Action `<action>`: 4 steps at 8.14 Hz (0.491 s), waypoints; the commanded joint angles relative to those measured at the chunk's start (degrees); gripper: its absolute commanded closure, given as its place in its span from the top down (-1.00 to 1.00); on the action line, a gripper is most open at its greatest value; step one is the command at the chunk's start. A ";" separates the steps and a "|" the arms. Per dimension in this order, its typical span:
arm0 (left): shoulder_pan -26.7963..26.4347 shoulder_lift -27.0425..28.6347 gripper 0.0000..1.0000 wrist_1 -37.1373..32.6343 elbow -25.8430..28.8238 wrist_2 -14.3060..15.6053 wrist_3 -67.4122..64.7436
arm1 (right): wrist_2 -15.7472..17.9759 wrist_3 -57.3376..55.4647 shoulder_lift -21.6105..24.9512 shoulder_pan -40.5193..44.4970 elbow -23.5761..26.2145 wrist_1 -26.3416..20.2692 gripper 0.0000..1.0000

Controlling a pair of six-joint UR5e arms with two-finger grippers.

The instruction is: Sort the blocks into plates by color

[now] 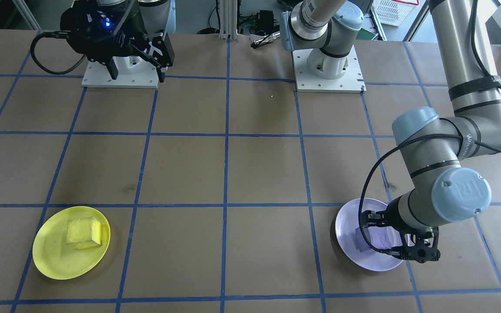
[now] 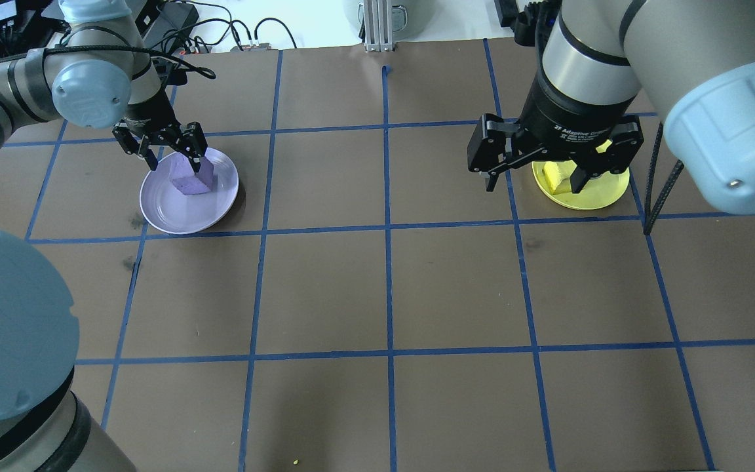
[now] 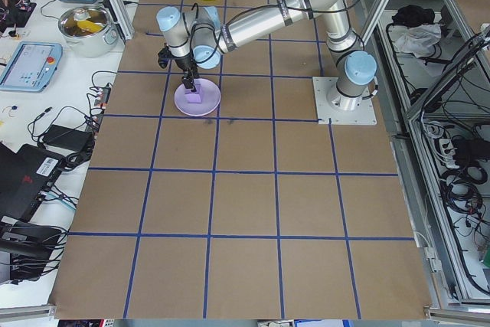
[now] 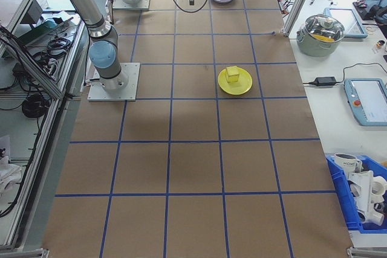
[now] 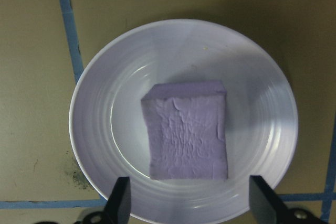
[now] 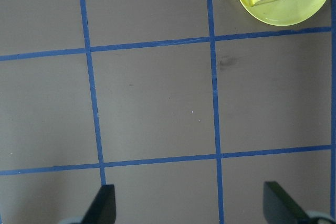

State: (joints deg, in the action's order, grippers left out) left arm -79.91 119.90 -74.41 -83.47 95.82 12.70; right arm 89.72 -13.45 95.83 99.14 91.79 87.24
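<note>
The purple block [image 5: 186,129] lies flat in the lavender plate [image 5: 105,103]. My left gripper [image 5: 191,203] hangs open just over it, fingers spread wider than the block and not touching it. From overhead, the left gripper [image 2: 176,162] stands over the far side of the lavender plate [image 2: 174,210], by the purple block [image 2: 194,180]. The yellow block [image 1: 84,232] rests in the yellow plate [image 1: 55,256]. My right gripper [image 2: 533,183] is open and empty, held high and well back from that plate near its base [image 1: 137,74]; it partly hides the yellow plate [image 2: 587,196] from overhead.
Blue tape lines divide the brown table into squares. Both arm bases [image 1: 328,69] are bolted at the robot's side of the table. A steel pot [image 4: 323,28], tablets and cables sit on a side bench beyond the table edge, with a blue bin [image 4: 363,200] nearby.
</note>
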 commanded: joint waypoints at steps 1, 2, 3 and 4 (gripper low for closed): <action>-0.16 -2.90 1.00 -0.82 -0.02 -0.19 -0.40 | 0.01 0.00 0.06 0.00 0.05 -0.32 1.00; -0.51 -5.53 1.00 -2.39 -0.02 -0.28 -1.53 | 0.10 0.09 0.06 0.00 0.05 -0.41 1.00; -1.03 -8.25 1.00 -4.32 -0.02 -0.37 -6.68 | 0.10 0.09 0.23 0.00 0.05 -0.41 1.00; -1.30 -12.02 1.00 -7.21 -0.11 -3.15 -8.55 | 0.10 0.09 0.15 0.00 0.05 -0.41 1.00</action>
State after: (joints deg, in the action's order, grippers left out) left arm -80.60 113.60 -77.48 -83.49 95.41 8.85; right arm 89.80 -13.38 95.96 99.14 91.84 86.87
